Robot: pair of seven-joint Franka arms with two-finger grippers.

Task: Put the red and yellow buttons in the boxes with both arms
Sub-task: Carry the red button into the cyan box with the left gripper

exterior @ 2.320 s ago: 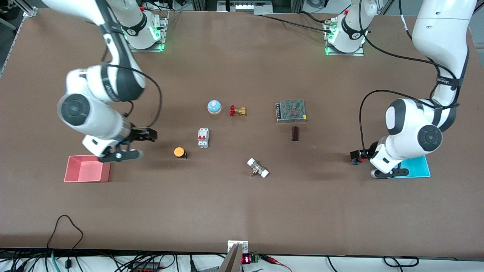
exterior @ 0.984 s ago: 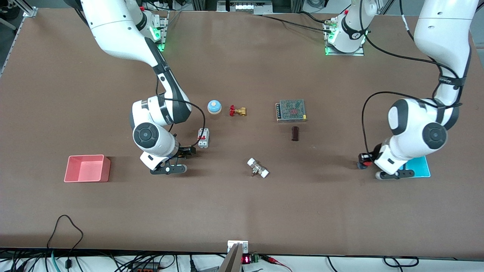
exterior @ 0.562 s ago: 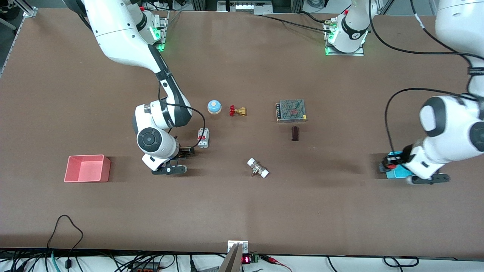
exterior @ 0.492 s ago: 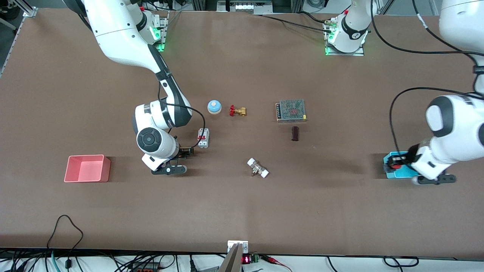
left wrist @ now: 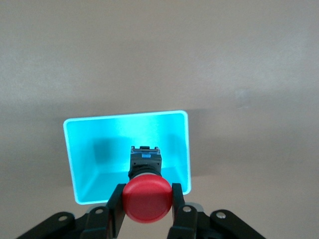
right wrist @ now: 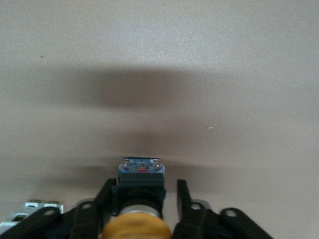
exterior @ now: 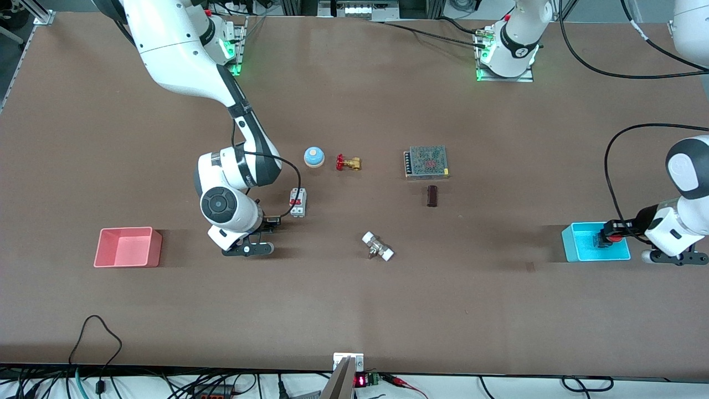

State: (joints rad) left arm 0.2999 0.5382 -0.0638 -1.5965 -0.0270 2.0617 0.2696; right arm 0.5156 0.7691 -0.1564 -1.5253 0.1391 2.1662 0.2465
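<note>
My left gripper (exterior: 611, 237) is shut on the red button (exterior: 615, 238) and holds it above the cyan box (exterior: 579, 250). In the left wrist view the fingers (left wrist: 115, 204) clamp the red cap (left wrist: 147, 200), whose dark base hangs over the cyan box (left wrist: 127, 117). My right gripper (exterior: 270, 223) is low on the table between the pink box (exterior: 127, 249) and the breaker. It is open, and its fingers (right wrist: 183, 196) straddle the yellow button (right wrist: 141, 225). One finger is against the dark base and the other stands apart. The yellow button is mostly hidden in the front view.
A white circuit breaker (exterior: 298, 202) lies right beside my right gripper. A blue bell (exterior: 314, 157), a brass valve (exterior: 348, 163), a grey mesh-topped unit (exterior: 426, 162), a dark cylinder (exterior: 432, 195) and a white-ended fitting (exterior: 378, 246) sit mid-table.
My left gripper carried the red button from beside the cyan box to over it. My right gripper moved from the pink box to the yellow button and came down around it.
</note>
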